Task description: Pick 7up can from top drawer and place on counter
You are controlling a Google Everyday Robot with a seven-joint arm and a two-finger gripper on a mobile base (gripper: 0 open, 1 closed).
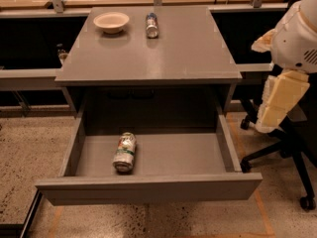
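Note:
The 7up can (124,152) lies on its side in the open top drawer (148,188), left of the middle, its silver end towards the front panel. The grey counter (188,48) sits directly above the drawer. My arm hangs at the right edge of the view, beside the counter's right side. My gripper (271,118) is the cream-coloured part pointing down there, well to the right of the drawer and apart from the can.
On the counter's back stand a white bowl (111,22) and a darker blue-and-silver can (151,25). A black office chair base (287,157) stands on the speckled floor right of the drawer, under my arm. Dark shelves flank the counter.

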